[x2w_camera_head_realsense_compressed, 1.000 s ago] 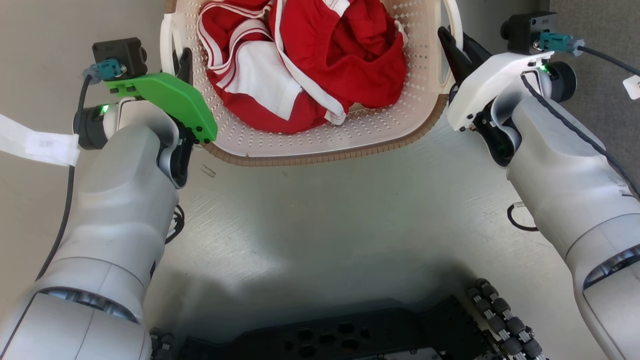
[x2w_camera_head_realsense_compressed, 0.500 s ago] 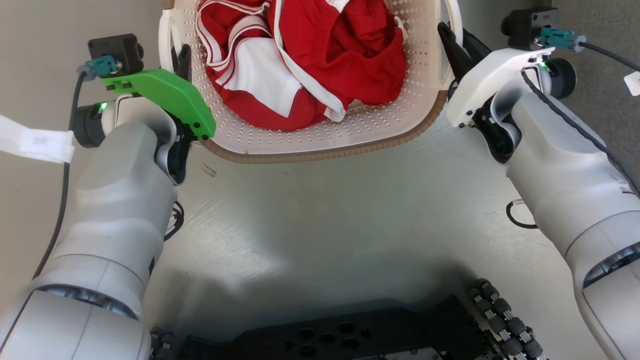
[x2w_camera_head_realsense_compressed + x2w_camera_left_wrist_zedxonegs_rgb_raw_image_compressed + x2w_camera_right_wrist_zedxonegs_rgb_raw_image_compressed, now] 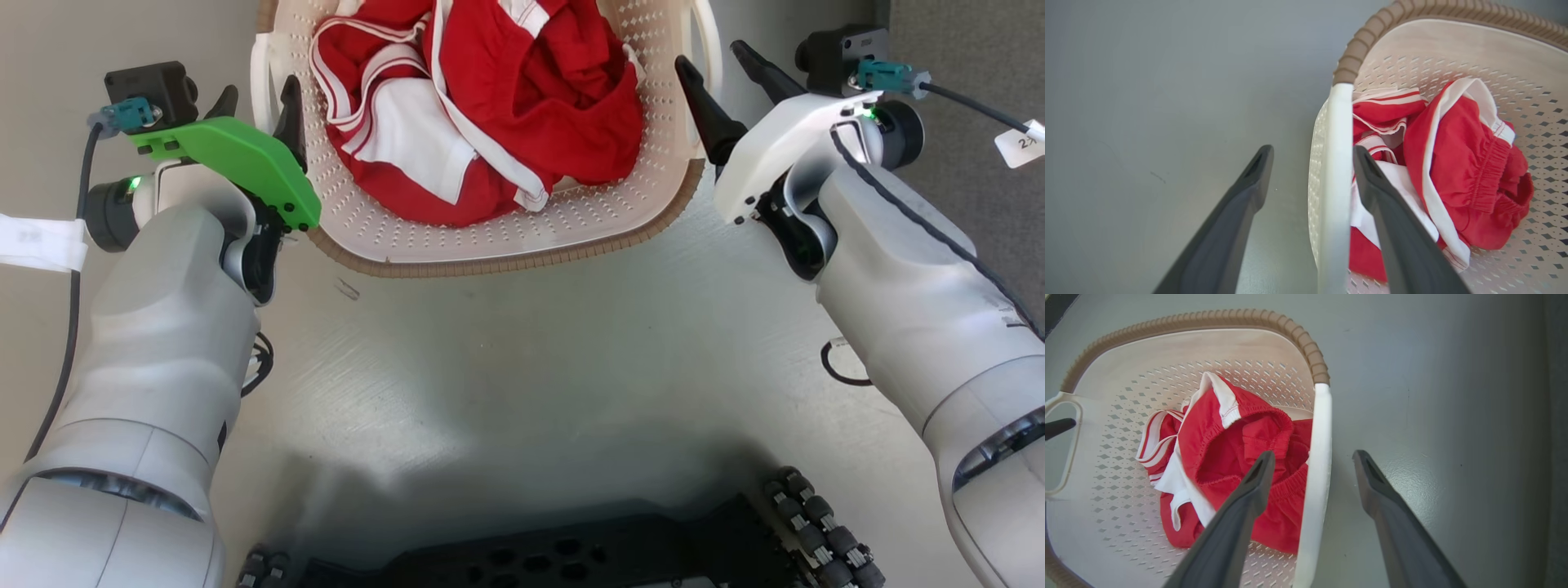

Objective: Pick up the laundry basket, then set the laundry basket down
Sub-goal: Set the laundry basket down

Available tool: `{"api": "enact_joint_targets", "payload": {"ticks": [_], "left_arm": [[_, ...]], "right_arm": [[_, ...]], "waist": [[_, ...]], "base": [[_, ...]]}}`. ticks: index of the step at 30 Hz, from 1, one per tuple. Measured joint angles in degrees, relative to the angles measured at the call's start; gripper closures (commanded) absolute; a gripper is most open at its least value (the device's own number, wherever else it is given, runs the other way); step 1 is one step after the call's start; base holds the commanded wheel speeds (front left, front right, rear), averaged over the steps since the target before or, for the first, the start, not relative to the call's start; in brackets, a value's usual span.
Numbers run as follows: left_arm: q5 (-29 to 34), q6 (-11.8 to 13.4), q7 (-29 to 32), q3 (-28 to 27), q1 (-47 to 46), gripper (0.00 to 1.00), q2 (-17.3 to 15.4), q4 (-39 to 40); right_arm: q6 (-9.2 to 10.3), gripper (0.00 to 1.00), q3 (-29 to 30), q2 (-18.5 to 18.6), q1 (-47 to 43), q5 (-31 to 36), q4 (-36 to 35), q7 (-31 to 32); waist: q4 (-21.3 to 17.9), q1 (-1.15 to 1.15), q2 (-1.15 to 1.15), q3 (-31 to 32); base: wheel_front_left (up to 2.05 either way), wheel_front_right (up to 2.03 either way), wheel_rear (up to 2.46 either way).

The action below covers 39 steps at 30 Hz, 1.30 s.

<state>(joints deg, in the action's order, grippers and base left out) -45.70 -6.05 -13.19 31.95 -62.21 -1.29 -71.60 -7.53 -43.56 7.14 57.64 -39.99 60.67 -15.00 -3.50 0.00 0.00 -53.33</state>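
Both wide open, holding nothing: your left gripper [image 3: 257, 94] straddles the left handle [image 3: 1333, 183], your right gripper [image 3: 710, 57] the right handle [image 3: 1314, 457]. The laundry basket [image 3: 490, 237] sits on the grey surface [image 3: 522, 367] between them, red clothes [image 3: 522, 98] heaped inside. Watch it: the left handle isn't centred, so closing could shove the basket sideways, and one side gripping first could tip the lift.

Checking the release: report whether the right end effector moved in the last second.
Yes. The right end effector opened and shifted left, toward the floor scratch.
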Motion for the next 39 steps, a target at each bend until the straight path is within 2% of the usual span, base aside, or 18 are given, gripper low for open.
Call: {"api": "enact_joint_targets", "payload": {"ticks": [6, 19, 27, 39], "left_arm": [[0.11, -0.08, -0.11, 1.08, 0.59, 0.0, 0.0, -0.12], [2.01, -0.52, -1.15, 2.05, 5.57, 0.0, -0.25, 0.97], [4.67, -0.32, -1.24, 0.82, 6.47, 0.0, -3.16, 7.99], [8.54, 2.49, -1.24, -2.93, 12.86, 0.0, -5.78, 17.93]], "right_arm": [[0.0, 0.0, -0.31, 0.68, -1.46, -1.46, -1.02, 0.0], [0.01, 0.0, 3.01, 3.64, -5.74, -2.2, -6.16, 0.0], [0.01, 0.0, 6.05, 3.98, -8.94, -2.14, -8.75, 0.0], [0.11, 0.0, 11.7, 5.55, -14.27, -0.66, -12.41, 0.0]], "waist": [[-0.09, 0.0, 0.0, 2.02], [-0.38, 0.0, 0.0, 9.98], [-0.52, 0.0, 0.0, 16.23], [-0.9, 0.0, 0.0, 25.19]], "base": [[0.0, 0.0, 0.0], [0.0, 0.0, 0.0], [0.0, 0.0, 0.0], [0.0, 0.0, 0.0]]}}
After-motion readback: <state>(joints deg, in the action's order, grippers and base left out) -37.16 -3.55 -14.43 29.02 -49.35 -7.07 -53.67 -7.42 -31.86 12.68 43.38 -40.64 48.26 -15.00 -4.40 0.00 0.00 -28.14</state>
